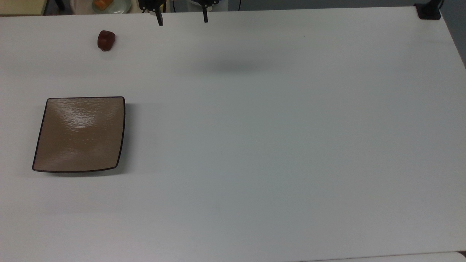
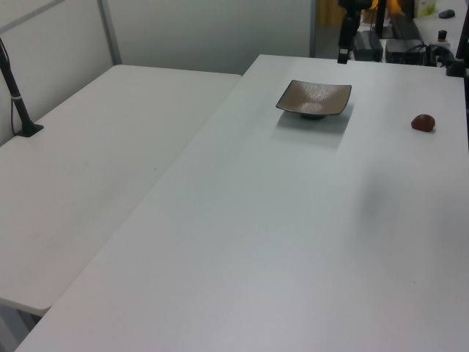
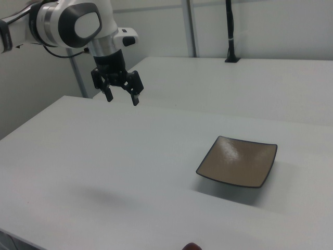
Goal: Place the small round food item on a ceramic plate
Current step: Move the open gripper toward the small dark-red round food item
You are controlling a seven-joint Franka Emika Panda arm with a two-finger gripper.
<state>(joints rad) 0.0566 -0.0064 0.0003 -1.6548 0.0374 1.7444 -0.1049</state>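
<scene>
The small round food item (image 1: 106,40) is a glossy dark reddish-brown lump lying on the white table near the top view's upper left; it also lies at the left view's right (image 2: 423,122) and peeks in at the right view's bottom edge (image 3: 192,246). The ceramic plate (image 1: 54,145), square and tan-brown with a dark rim, rests bare on the table (image 2: 297,94) (image 3: 260,161). My gripper (image 1: 182,19) (image 3: 123,97) hangs open high above the table, well apart from both, with nothing between its fingers.
A pale round dish (image 1: 122,7) holding an orange food piece (image 1: 102,4) sits beyond the table's far edge in the top view. A black post base (image 1: 429,12) stands at the top view's upper right corner. A second white table (image 2: 110,147) adjoins in the left view.
</scene>
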